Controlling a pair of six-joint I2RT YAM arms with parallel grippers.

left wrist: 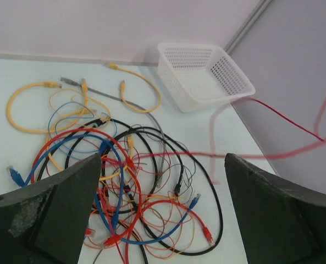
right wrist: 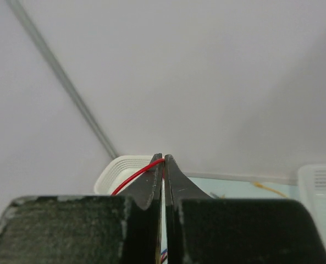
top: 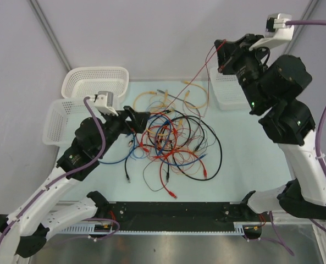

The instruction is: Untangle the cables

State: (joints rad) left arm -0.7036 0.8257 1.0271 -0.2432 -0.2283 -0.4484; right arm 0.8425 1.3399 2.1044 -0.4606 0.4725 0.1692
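Note:
A tangle of thin cables (top: 173, 146) in red, black, blue and orange-yellow lies mid-table; it also shows in the left wrist view (left wrist: 124, 181). Several yellow cables (top: 168, 99) lie loose behind it. My right gripper (top: 220, 55) is raised high at the back right and is shut on a thin red wire (right wrist: 135, 175), which runs taut down to the pile (top: 198, 77). My left gripper (top: 138, 118) is open and empty, high above the table at the left edge of the tangle, its fingers (left wrist: 64, 209) well above the pile.
Two white mesh baskets (top: 94, 82) stand at the back left. Another white basket (top: 228, 91) stands at the back right under the right arm. A black rail (top: 173, 212) runs along the near edge.

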